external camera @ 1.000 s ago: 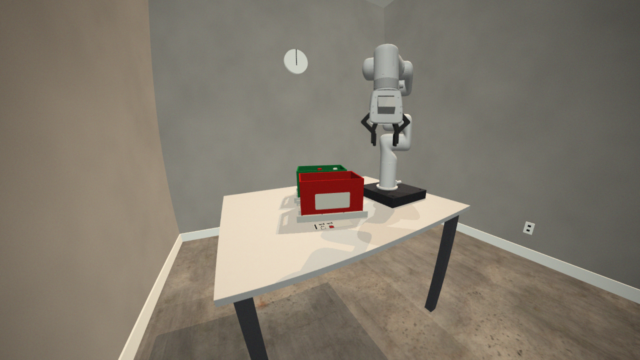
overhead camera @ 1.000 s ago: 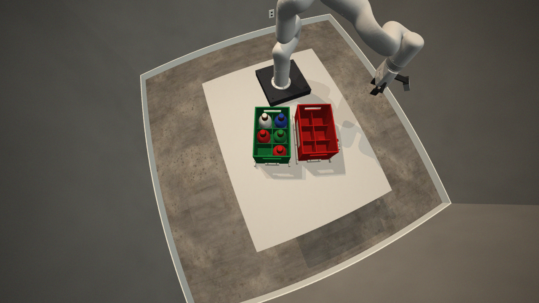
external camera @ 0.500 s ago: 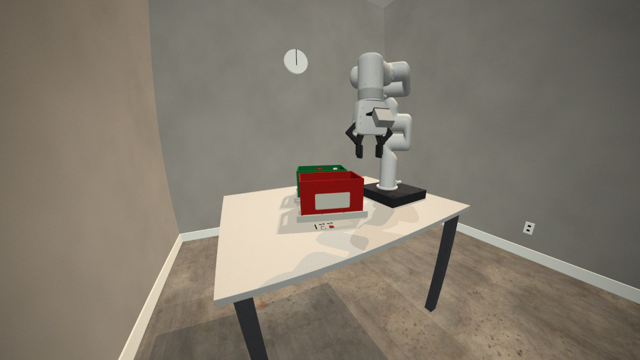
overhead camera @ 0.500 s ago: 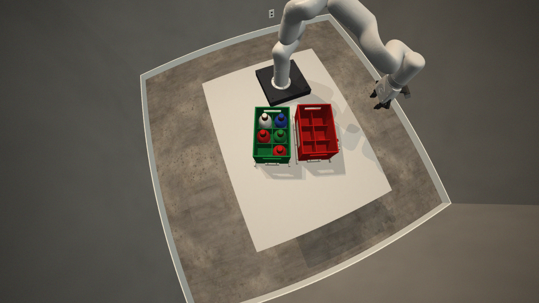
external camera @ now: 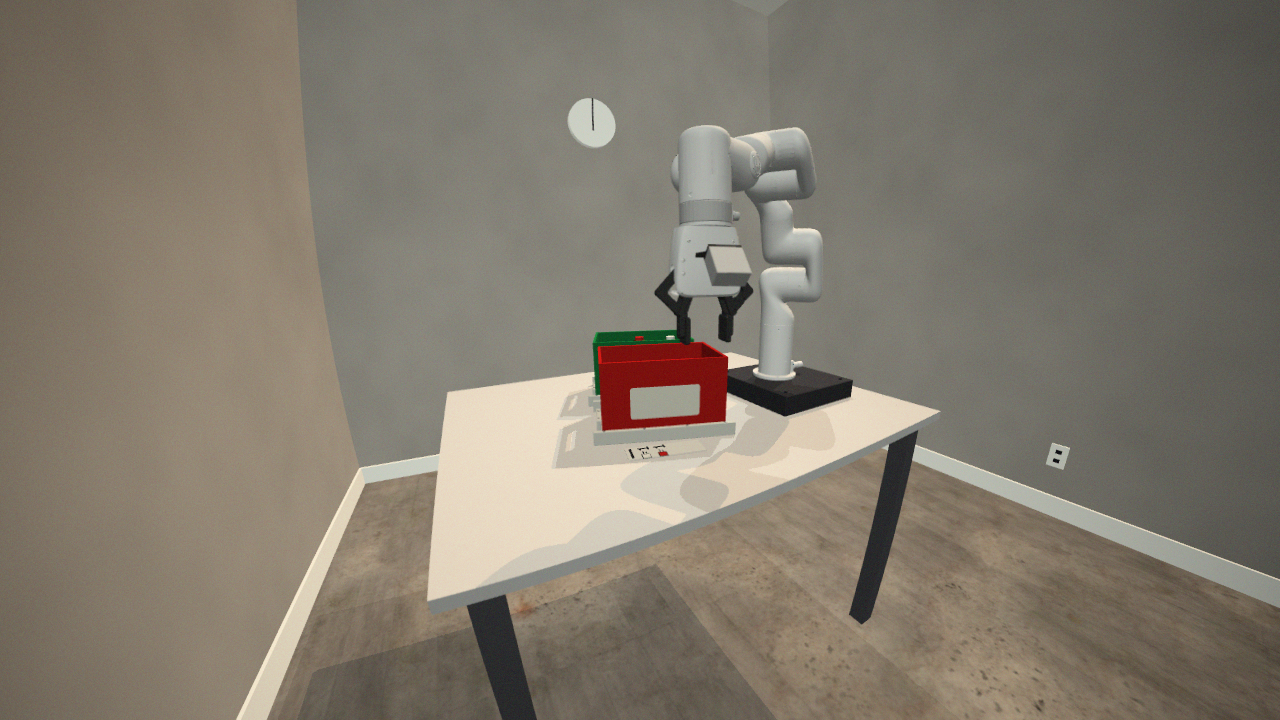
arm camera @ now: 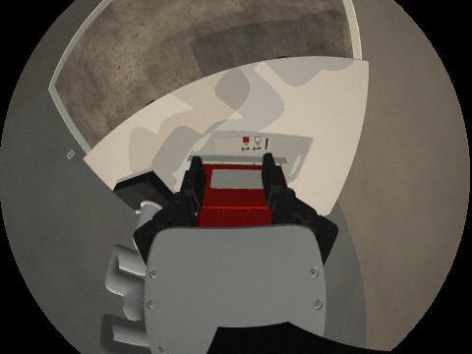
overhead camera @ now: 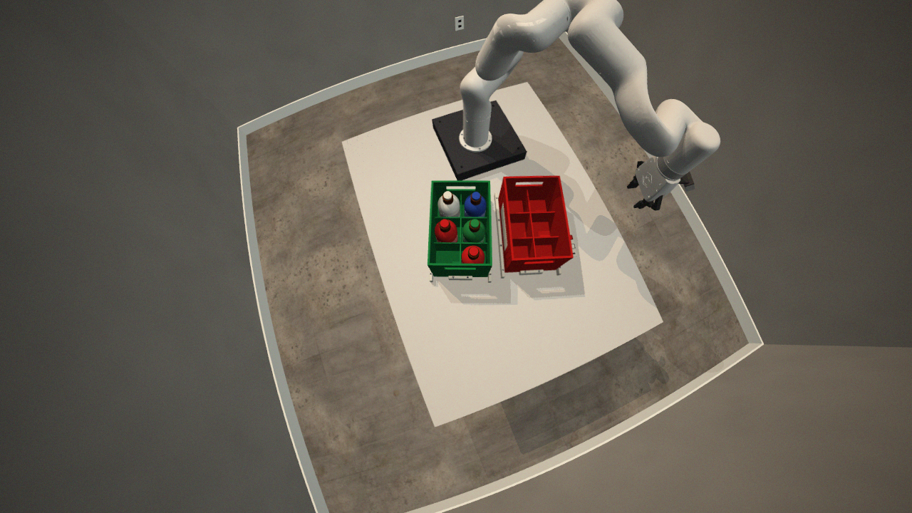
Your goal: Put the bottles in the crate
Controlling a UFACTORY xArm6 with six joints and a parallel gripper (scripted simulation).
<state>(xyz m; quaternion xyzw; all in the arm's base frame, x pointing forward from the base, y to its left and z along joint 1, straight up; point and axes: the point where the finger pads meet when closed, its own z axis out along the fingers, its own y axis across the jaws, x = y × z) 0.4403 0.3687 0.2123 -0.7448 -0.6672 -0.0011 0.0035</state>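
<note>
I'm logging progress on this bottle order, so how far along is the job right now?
Nothing is moved yet: the red crate has all its cells empty, and five bottles stand in the green crate. In hand: the gripper, open and holding nothing, hangs high beside the red crate while the wrist camera faces the pick list, too small to read here. Left: picking every ordered bottle, placing it upright, and letting go.

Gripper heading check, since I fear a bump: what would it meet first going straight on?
Probably the red crate, framed between the open gripper fingers; depth is unclear.
</note>
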